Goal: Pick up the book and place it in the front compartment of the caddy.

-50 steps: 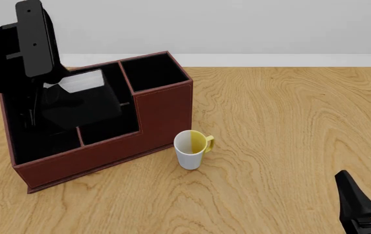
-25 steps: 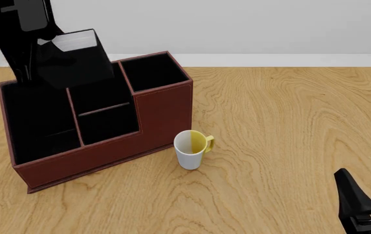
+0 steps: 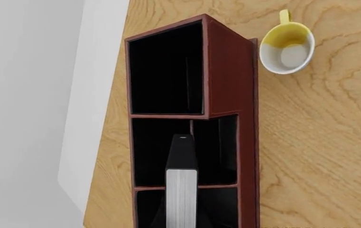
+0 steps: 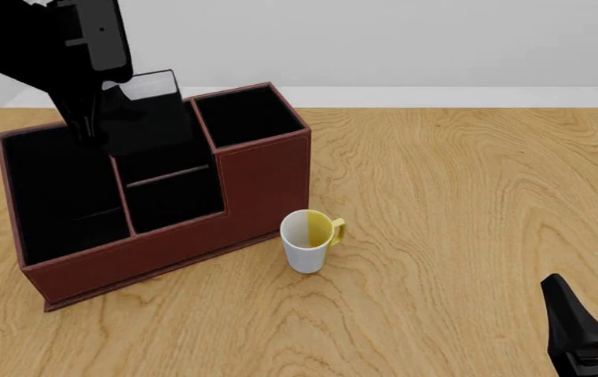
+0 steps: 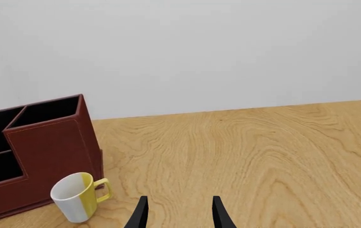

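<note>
My left gripper is shut on the black book and holds it upright, white page edge up, over the middle compartments of the reddish-brown caddy. In the left wrist view the book hangs above the divider area of the caddy. I cannot tell whether its lower edge is inside a compartment. My right gripper is open and empty, low at the near right of the table; it also shows in the right wrist view.
A white-and-yellow mug stands on the wooden table just in front of the caddy's right corner; it also shows in the left wrist view and the right wrist view. The caddy stands at the table's back left.
The left gripper moved the book up and back from over the caddy's left-middle area, then shifted it right and slightly down over the middle compartments. The right arm has not moved.
</note>
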Motion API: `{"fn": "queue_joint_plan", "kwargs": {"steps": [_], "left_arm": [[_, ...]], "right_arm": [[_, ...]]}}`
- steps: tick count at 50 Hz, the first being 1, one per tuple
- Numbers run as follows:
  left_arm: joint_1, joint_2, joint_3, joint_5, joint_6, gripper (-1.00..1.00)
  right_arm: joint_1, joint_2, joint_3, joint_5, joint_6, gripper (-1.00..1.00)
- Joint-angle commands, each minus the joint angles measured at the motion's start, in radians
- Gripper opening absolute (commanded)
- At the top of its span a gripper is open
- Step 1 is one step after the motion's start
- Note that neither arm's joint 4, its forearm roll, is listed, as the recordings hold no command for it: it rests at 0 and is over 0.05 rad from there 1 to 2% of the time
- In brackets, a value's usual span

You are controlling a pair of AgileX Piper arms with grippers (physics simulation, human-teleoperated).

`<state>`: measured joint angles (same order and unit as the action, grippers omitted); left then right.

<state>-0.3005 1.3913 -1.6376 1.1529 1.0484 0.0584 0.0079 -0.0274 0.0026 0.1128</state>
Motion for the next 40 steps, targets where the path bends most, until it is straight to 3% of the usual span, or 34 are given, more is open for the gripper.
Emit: {"fn": "queue_joint_plan", "kwargs": {"steps": [1,27,40], "left_arm": [[0.047,0.011,0.044,-0.053,0.041,-1.00],[0.081,0.115,0.071,-0.179,0.031,-1.00],[0.088,0.174,0.075,-0.225,0.023,-1.00]], "right_arm": [[-0.006,-0.007,0.000,0.008,-0.005,1.00],[-0.016,0.026,0.005,-0.028,-0.017,1.00],[-0.018,-0.007,0.004,0.009,-0.023,1.00]]}}
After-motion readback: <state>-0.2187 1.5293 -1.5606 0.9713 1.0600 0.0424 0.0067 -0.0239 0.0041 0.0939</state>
